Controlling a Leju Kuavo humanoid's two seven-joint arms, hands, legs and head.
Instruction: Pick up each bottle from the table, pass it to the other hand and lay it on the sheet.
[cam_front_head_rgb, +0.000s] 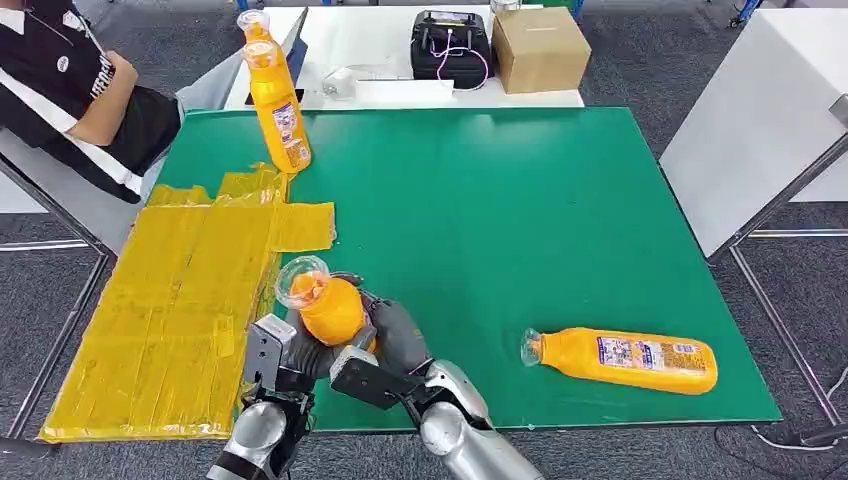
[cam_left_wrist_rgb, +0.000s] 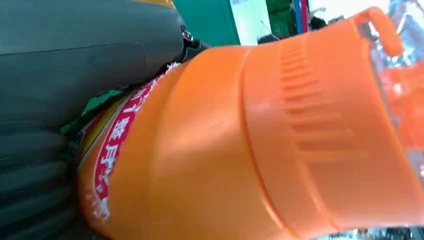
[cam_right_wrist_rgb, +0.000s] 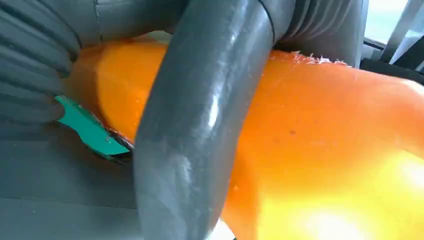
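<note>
An orange bottle (cam_front_head_rgb: 328, 306) with a clear cap is held up over the green table's (cam_front_head_rgb: 500, 220) front edge, cap tilted toward the yellow sheet (cam_front_head_rgb: 170, 300). My left hand (cam_front_head_rgb: 300, 355) and my right hand (cam_front_head_rgb: 395, 335) both grip its body from below. The left wrist view has the bottle (cam_left_wrist_rgb: 240, 150) pressed against my left hand (cam_left_wrist_rgb: 75, 65). In the right wrist view my right hand (cam_right_wrist_rgb: 200, 115) wraps a thick thumb across the bottle (cam_right_wrist_rgb: 325, 150). A second bottle (cam_front_head_rgb: 620, 358) lies on its side at the front right. A third bottle (cam_front_head_rgb: 278, 105) stands at the back left, with another cap (cam_front_head_rgb: 254, 22) behind it.
A seated person (cam_front_head_rgb: 80, 90) is at the back left, beside the sheet's far end. Behind the green table a white table (cam_front_head_rgb: 380, 50) carries a black case (cam_front_head_rgb: 450, 45) and a cardboard box (cam_front_head_rgb: 540, 48). Another white table (cam_front_head_rgb: 760, 120) stands to the right.
</note>
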